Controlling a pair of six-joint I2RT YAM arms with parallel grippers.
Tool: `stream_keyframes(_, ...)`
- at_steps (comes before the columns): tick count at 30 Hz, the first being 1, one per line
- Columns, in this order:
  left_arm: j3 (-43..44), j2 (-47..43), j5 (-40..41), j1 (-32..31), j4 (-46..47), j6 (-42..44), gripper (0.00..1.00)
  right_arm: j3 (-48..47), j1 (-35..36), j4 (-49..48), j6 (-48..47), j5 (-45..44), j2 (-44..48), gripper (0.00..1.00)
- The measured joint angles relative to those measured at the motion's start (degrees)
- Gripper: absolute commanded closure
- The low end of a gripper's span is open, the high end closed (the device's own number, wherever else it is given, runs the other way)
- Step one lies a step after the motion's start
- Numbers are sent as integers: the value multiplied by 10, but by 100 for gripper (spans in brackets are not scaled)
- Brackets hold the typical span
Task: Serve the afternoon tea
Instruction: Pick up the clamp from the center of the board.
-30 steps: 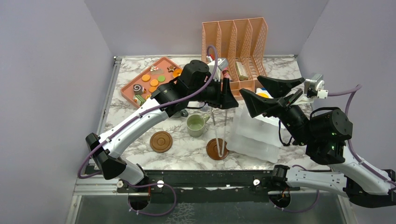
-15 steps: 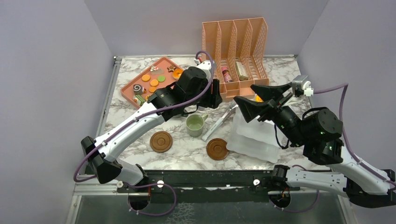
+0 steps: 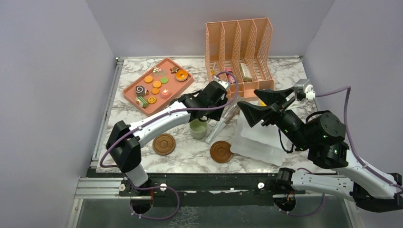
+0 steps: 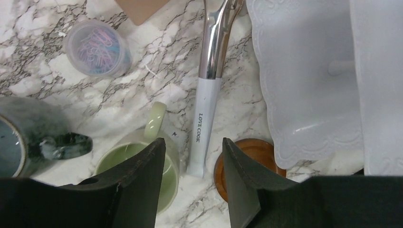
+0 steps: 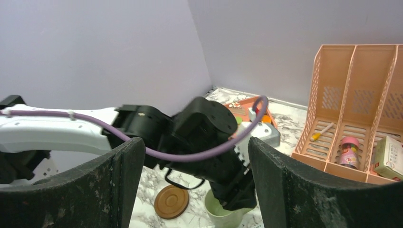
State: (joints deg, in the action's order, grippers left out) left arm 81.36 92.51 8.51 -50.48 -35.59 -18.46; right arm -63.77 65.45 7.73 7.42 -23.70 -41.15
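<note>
**Operator:** State of the left gripper point(image 4: 192, 152)?

**Technician:** Released. Its two fingers stand apart with nothing clamped between them. It hangs fingers-down above the marble table point(image 3: 190, 159).

**Operator:** Position of the pale green mug point(image 4: 121, 154) relative to it?

**Technician:** Directly below the left finger, which hides part of the rim. The mug stands upright on the table, handle on the side toward the tongs. In the top view it sits between the two round brown coasters and farther from the arm bases than either: one coaster point(image 3: 164, 144) to its left, one coaster point(image 3: 221, 151) to its right.

**Operator:** What shows through the gap between the fingers?

**Technician:** The white handle of a pair of tongs point(image 4: 209, 85), lying flat just beside the mug. The right-hand coaster lies partly under the right finger.

**Operator:** The grey-blue mug point(image 4: 23, 137)?

**Technician:** Just left of the green one, handle toward it. Whether they touch cannot be determined.

**Operator:** The sweets?

**Technician:** The toy cookies and cakes point(image 3: 157, 84) lie on the terracotta tray point(image 3: 142, 77) at the far left, well apart from both grippers.

**Operator:** Right gripper point(image 5: 195, 140)?

**Technician:** Released, fingers wide apart, grasping nothing. It is raised above the white plastic tray point(image 3: 256, 142) and faces the left arm.
</note>
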Motion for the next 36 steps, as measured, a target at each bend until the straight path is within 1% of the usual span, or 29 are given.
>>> stream_keyframes(7,6,93,-24,0,64,14,51,0,0,-13,-11,0,25,16)
stream_keyframes(12,20,162,-47,0,91,18,50,0,0,-21,-19,0,36,16)
stream_keyframes(16,25,193,-52,0,99,19,50,1,0,-22,-26,0,44,16)
stream_keyframes(22,25,212,-49,0,107,26,50,1,0,-22,-30,0,47,15)
stream_keyframes(23,25,214,-46,0,109,27,52,1,0,-22,-31,0,47,16)
stream_keyframes(27,25,225,-44,0,113,30,64,3,0,-23,-31,0,47,15)
stream_keyframes(36,25,217,-44,0,112,26,80,8,0,-24,-30,0,45,15)
